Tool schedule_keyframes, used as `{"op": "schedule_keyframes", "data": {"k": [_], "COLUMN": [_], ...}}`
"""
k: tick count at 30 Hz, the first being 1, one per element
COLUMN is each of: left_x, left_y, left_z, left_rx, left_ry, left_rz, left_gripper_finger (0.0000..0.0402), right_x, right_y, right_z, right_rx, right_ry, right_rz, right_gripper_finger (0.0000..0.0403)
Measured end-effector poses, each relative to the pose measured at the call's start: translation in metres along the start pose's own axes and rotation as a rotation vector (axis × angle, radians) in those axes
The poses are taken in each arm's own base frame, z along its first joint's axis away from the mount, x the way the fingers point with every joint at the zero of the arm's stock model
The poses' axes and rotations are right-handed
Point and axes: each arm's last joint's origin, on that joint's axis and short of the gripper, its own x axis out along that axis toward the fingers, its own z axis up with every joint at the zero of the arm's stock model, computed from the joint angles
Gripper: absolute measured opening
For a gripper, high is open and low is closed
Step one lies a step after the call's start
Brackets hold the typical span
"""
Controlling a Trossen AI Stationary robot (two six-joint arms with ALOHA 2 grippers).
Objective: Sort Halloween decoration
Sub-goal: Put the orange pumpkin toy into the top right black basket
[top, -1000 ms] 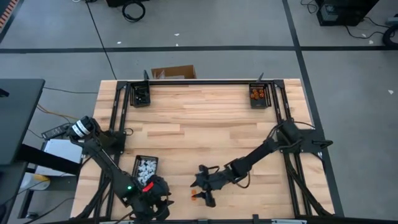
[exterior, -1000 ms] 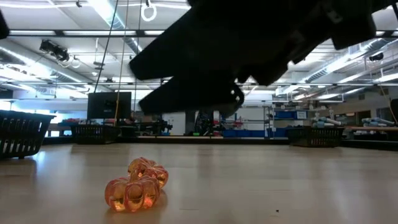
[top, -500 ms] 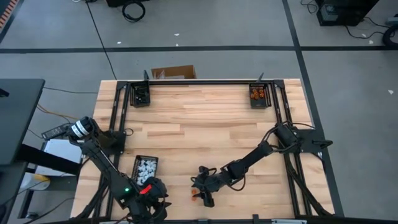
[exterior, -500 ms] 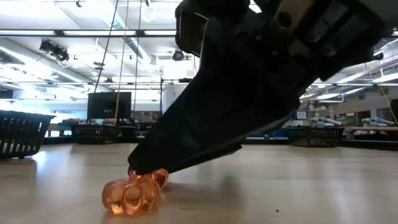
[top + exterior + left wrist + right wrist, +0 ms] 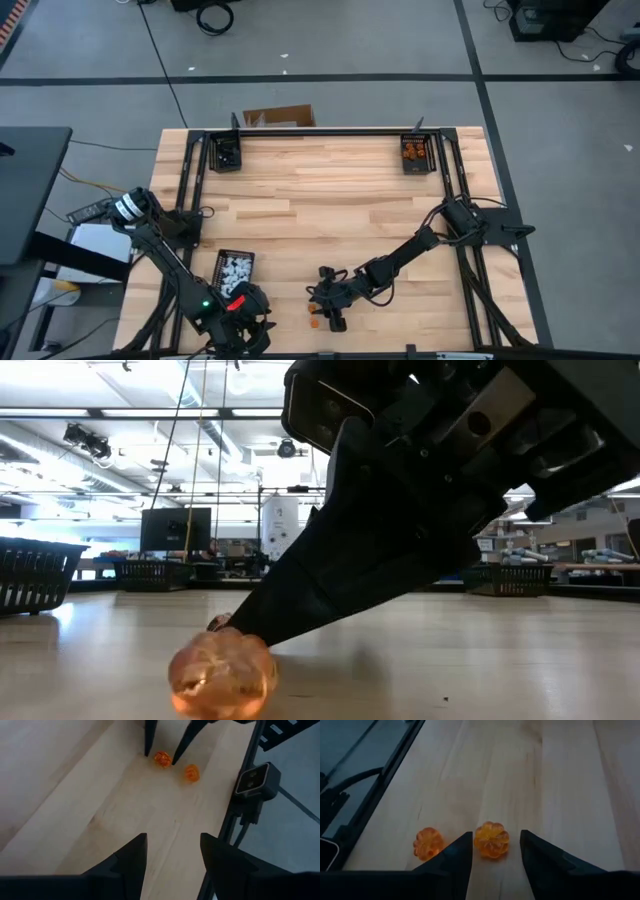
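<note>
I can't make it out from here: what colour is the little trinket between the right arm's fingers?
Translucent orange, ribbed like a tiny pumpkin; clearest in the right wrist view.

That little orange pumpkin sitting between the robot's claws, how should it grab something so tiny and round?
Best across its ribbed round sides, coming straight down from above. The orange pumpkin lies flat on the table, already between the right gripper's open fingers, so they can close on opposite sides. A second pumpkin sits apart beside it, outside the fingers, so it probably won't get caught.
</note>
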Motion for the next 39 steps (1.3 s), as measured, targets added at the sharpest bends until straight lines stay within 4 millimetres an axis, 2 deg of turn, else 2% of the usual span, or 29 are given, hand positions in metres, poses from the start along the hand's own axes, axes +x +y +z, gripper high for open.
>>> {"op": "schedule_keyframes", "data": {"k": [8,12,15,20,25,29,34,39], "left_x": [0.004,0.005,0.005,0.005,0.005,0.005,0.005,0.005], "left_y": [0.002,0.002,0.002,0.002,0.003,0.003,0.003,0.004], "left_z": [0.007,0.008,0.008,0.008,0.008,0.008,0.008,0.008], "left_rx": [-0.014,-0.018,-0.018,-0.018,-0.005,-0.014,-0.017,-0.011], "left_ry": [-0.009,-0.011,-0.011,-0.011,-0.011,-0.011,-0.007,0.000], "left_rz": [0.014,0.017,0.017,0.017,0.020,0.020,0.019,0.028], "left_gripper_finger": [0.0194,0.0194,0.0194,0.0194,0.0194,0.0194,0.0194,0.0194], "right_x": [0.000,0.000,-0.001,0.000,0.014,0.026,0.022,0.019], "right_y": [-0.003,-0.001,0.003,-0.002,-0.009,-0.007,0.001,-0.002], "right_z": [0.001,0.000,-0.002,0.000,-0.005,-0.013,-0.011,-0.009], "right_rx": [-0.030,-0.129,-0.234,-0.301,-0.300,-0.263,-0.272,-0.272], "right_ry": [-0.002,-0.005,-0.004,-0.007,-0.049,-0.044,-0.058,-0.035], "right_rz": [-0.023,-0.023,-0.037,-0.032,0.053,0.045,0.000,-0.009], "right_gripper_finger": [0.0166,0.0166,0.0177,0.0205,0.0208,0.0201,0.0171,0.0148]}}
